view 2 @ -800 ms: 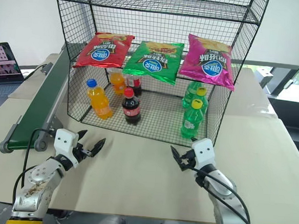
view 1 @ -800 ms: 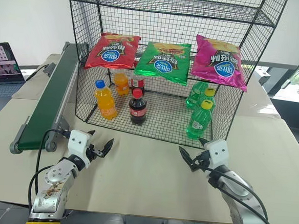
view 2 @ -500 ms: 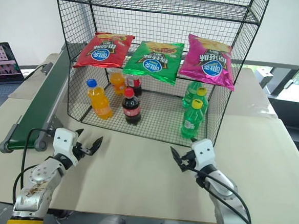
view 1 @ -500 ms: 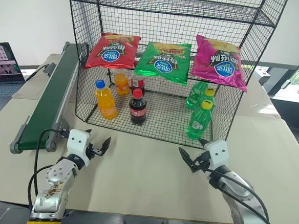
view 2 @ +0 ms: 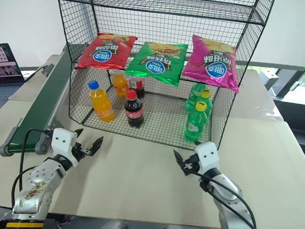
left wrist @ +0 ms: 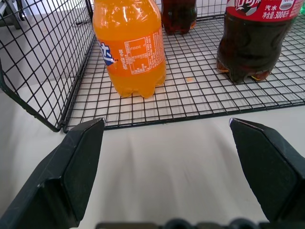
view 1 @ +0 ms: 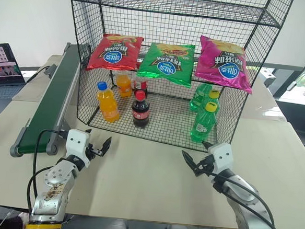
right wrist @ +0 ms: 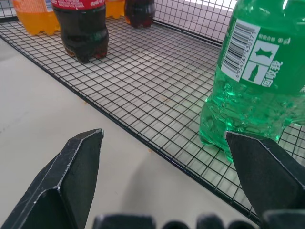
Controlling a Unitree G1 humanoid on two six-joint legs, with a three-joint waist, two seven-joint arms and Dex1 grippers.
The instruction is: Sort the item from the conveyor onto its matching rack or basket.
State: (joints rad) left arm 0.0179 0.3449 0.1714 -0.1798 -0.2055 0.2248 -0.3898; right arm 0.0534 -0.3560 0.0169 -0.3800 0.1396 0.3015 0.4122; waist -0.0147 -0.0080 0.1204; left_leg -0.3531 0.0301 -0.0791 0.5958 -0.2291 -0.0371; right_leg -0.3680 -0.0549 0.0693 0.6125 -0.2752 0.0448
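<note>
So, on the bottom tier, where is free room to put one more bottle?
The bottom tier is bare between the cola bottle and the green bottles. The left side is crowded: the orange bottle, cola, and more bottles behind.

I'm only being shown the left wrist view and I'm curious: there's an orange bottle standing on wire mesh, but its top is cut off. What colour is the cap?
Observer: Blue. The orange bottle stands upright on the bottom tier of a tall wire cage.
Operator: Anything above it?
Observer: Three snack bags on the shelf above: a red bag, a green bag and a pink bag.
Operator: Other drinks I can't see?
Observer: Green bottles stand at the tier's right end.
Operator: And the other gripper?
Observer: The right gripper hovers open and empty over the table, near those green bottles.
</note>
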